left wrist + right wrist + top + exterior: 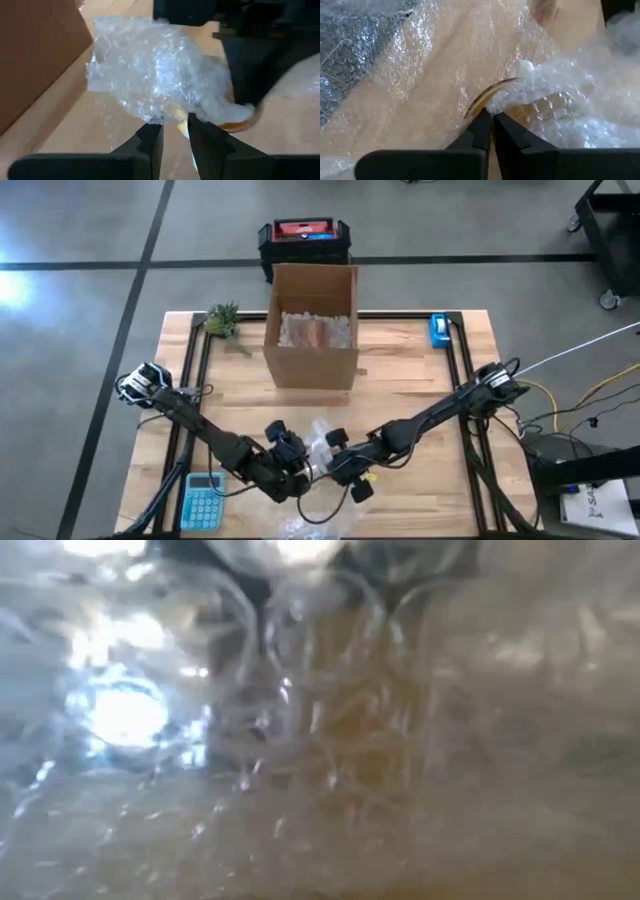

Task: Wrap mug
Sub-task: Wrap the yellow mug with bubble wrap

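Observation:
A crumpled bundle of clear bubble wrap (320,442) lies on the wooden table near its front edge, and more wrap fills the low view (320,740). Inside it only a bit of the orange-brown mug (236,123) and its curved rim (487,96) show. My left gripper (175,131) comes at the bundle from the table's left, fingers almost together on a thin strip of wrap. My right gripper (492,119) reaches in from the right, shut at the wrap beside the mug's rim. My left gripper pinches a thin edge of the bubble wrap (170,120) at the near, lower side of the bundle, coming in low from the table's left. One layer or several, I cannot tell. The bundle rests on the table. My right gripper pinches the bubble wrap (506,102) right beside the mug's rim, between its two fingertips. It slants in low from the table's right. Whether the rim itself is also between the fingers, I cannot tell. The wrap there is bunched and slack.
An open cardboard box (312,330) with padding inside stands behind the bundle at mid-table. A blue calculator (203,500) lies at the front left, a small plant (222,320) at the far left, a blue object (440,330) at the far right.

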